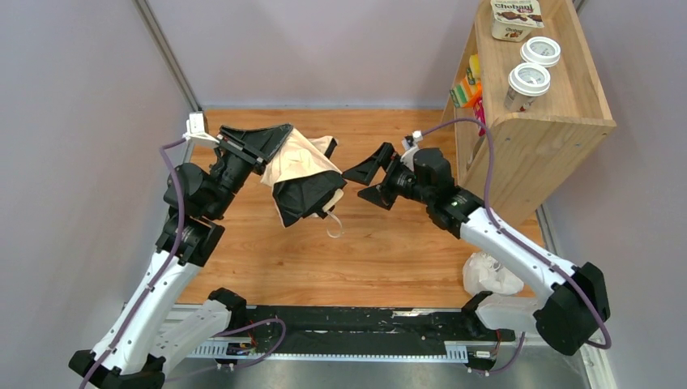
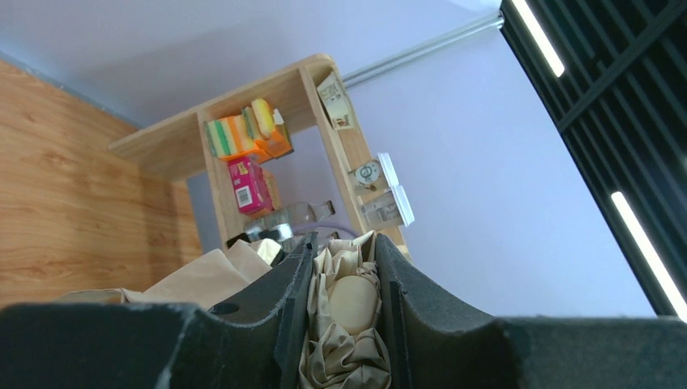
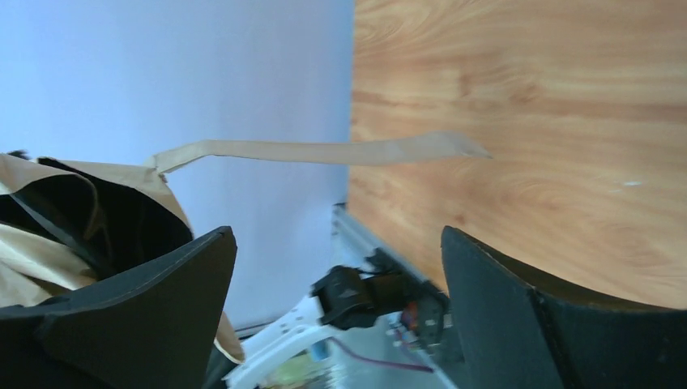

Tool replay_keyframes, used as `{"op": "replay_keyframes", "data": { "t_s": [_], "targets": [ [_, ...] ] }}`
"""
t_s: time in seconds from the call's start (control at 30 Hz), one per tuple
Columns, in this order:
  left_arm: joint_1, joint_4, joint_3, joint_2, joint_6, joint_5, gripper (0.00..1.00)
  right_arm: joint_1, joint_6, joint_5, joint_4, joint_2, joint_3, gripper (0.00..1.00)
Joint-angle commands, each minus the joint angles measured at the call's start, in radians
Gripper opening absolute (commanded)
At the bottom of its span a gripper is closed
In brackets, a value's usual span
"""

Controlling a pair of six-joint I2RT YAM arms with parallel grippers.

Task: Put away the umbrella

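Observation:
The umbrella is a bundle of cream fabric held above the wooden table, with a strap loop hanging below it. My left gripper is shut on it, one black finger above and one below. In the left wrist view the crumpled fabric and the pale wooden knob are squeezed between the fingers of the left gripper. My right gripper stands open just right of the umbrella, nothing between its fingers. In the right wrist view the right gripper gapes wide, the umbrella's fabric lies to its left, and the strap tab stretches across.
A wooden shelf unit stands at the back right with two lidded cups and a yoghurt carton on top, and sponges and a pink box inside. A white plastic bag lies by the right arm's base.

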Motion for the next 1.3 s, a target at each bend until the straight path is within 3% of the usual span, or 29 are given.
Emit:
{"op": "replay_keyframes", "data": {
  "t_s": [0.0, 0.2, 0.5, 1.0, 1.27],
  "targets": [
    [0.005, 0.14, 0.01, -0.024, -0.087, -0.058, 0.0, 0.031, 0.492, -0.141, 0.362, 0.081, -0.075, 1.0],
    [0.005, 0.192, -0.028, -0.035, -0.105, -0.044, 0.0, 0.084, 0.715, -0.109, 0.285, 0.193, 0.004, 1.0],
    [0.005, 0.253, -0.101, -0.063, -0.125, -0.029, 0.0, 0.095, 0.943, -0.108, 0.41, 0.332, 0.01, 1.0],
    [0.005, 0.282, -0.111, -0.067, -0.088, -0.057, 0.0, 0.095, 1.045, -0.029, 0.396, 0.326, -0.02, 1.0],
    [0.005, 0.331, -0.156, -0.066, -0.136, -0.053, 0.0, 0.097, 1.023, -0.106, 0.458, 0.446, 0.138, 0.95]
  ]
}}
